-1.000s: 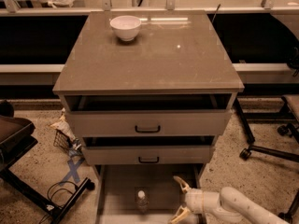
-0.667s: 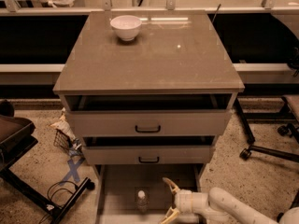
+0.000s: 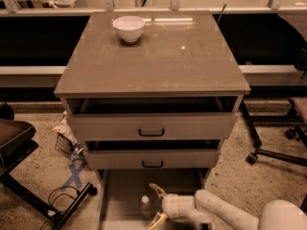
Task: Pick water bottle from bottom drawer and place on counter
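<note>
Sliding further left over the bottom drawer (image 3: pixel 120 200), the gripper (image 3: pixel 153 206) is holding its fingers wide apart and empty, nearing the upright bottle (image 3: pixel 145 204) standing just left of its tips.

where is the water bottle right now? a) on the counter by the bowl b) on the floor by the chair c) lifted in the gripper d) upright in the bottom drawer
d: the water bottle stands on the floor of the bottom drawer, with the open gripper right beside it, not closed on it.
</note>
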Controlling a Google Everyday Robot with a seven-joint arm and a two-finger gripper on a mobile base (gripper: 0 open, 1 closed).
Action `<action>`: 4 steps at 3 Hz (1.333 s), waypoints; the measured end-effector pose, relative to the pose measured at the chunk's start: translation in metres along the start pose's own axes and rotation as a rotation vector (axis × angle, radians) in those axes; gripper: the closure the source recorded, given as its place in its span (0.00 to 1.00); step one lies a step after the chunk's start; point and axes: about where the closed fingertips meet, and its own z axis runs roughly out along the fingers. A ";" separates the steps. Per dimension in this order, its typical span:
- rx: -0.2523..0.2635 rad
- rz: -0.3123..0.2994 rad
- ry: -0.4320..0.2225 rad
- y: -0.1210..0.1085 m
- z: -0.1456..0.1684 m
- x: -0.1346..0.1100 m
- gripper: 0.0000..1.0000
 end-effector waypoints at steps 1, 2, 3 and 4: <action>-0.040 -0.019 0.006 -0.004 0.027 0.010 0.18; -0.050 -0.028 0.016 -0.009 0.042 0.020 0.49; -0.054 -0.026 0.011 -0.006 0.043 0.019 0.81; -0.057 -0.025 0.004 -0.002 0.043 0.014 1.00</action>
